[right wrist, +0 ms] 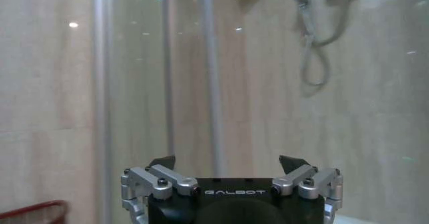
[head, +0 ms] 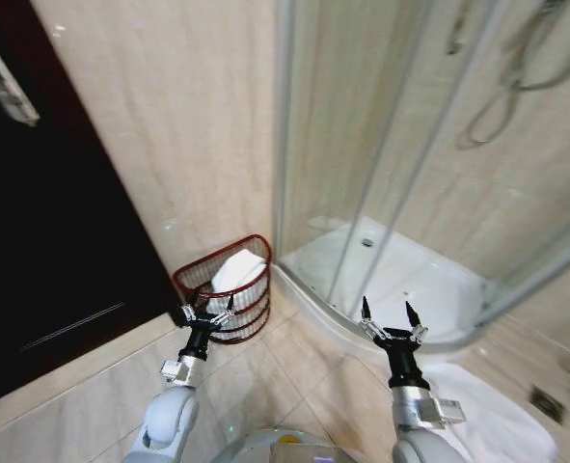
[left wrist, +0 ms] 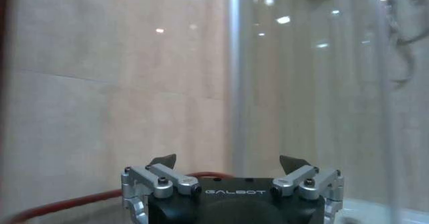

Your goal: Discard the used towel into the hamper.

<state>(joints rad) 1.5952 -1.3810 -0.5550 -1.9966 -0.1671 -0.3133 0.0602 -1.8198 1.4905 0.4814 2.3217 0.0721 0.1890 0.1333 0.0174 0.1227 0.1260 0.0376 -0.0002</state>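
The hamper [head: 257, 318], a small dark red wire basket, stands on the floor in the corner between the tiled wall and the shower enclosure. A white towel [head: 236, 272] lies inside it, below the rim. My left gripper [head: 208, 309] is raised right in front of the hamper, open and empty. My right gripper [head: 386, 310] is raised in front of the shower tray, also open and empty. In the left wrist view the left gripper [left wrist: 228, 159] has its fingers spread with a piece of the hamper rim [left wrist: 60, 205] behind. The right gripper [right wrist: 226, 159] is spread too, and the hamper rim [right wrist: 37, 208] shows at the edge.
A dark wooden door [head: 43, 260] is on the left. The glass shower enclosure [head: 400, 174] with its white tray [head: 410, 285] fills the right. A white bath mat [head: 497, 415] lies on the tiled floor at the right, beside a floor drain [head: 547, 403].
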